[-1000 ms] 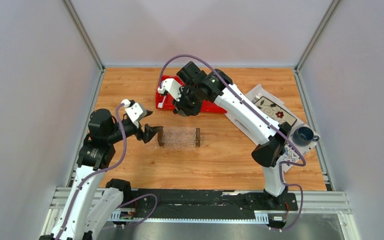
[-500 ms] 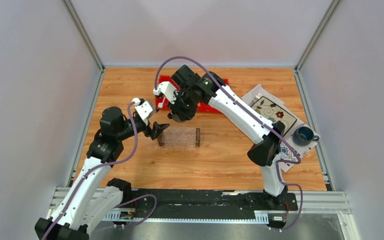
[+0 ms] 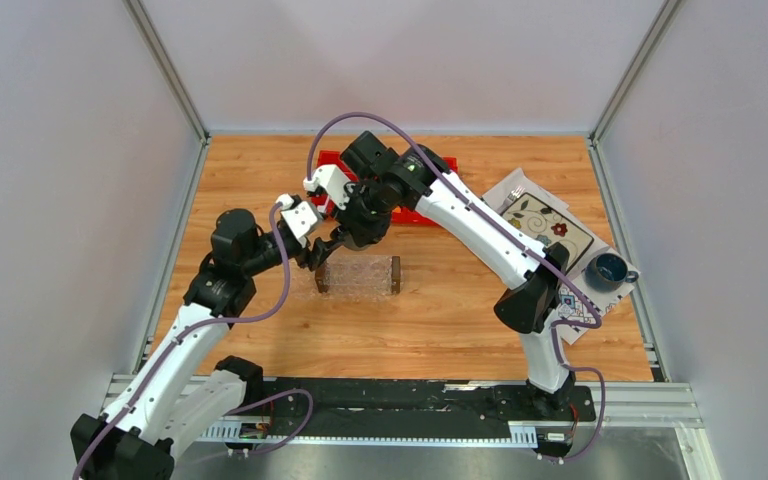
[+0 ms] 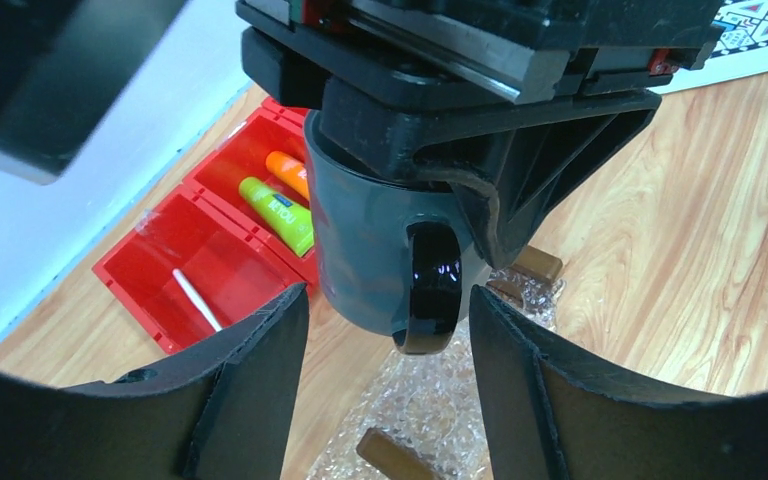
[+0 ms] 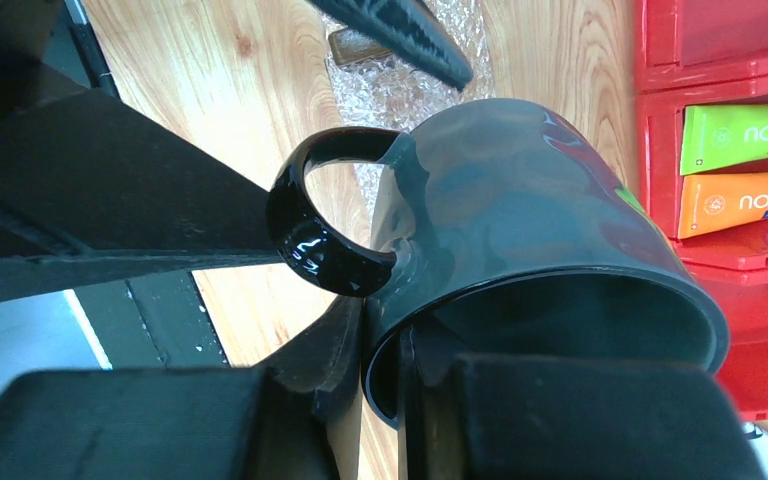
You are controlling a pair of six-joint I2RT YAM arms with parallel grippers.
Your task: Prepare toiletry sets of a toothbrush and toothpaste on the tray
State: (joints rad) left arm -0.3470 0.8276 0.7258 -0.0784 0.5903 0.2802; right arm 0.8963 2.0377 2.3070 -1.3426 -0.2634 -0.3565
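Note:
My right gripper (image 3: 360, 232) is shut on the rim of a dark grey-green mug (image 5: 520, 220), one finger inside and one outside, and holds it in the air above the middle of the clear tray (image 3: 360, 275). My left gripper (image 3: 325, 248) is open, and its fingers (image 4: 260, 370) stand either side of the mug's black handle (image 4: 430, 290) without touching it. The white toothbrush (image 4: 197, 300) lies in one compartment of the red bin (image 4: 150, 270). The lime green tube (image 4: 278, 212) and the orange tube (image 4: 288, 172) lie side by side in the compartment beside it. The tray (image 4: 430, 400) holds nothing that I can see.
The red bin (image 3: 420, 213) sits behind the tray, mostly hidden by the right arm in the top view. A flower-patterned white cloth (image 3: 545, 215) lies at the right, with a blue mug (image 3: 608, 268) at its near corner. Metal rails edge the wooden table.
My left arm has swung right and forward, bringing its open gripper up to the mug. My right gripper has carried the mug a little left and nearer, from over the red bin.

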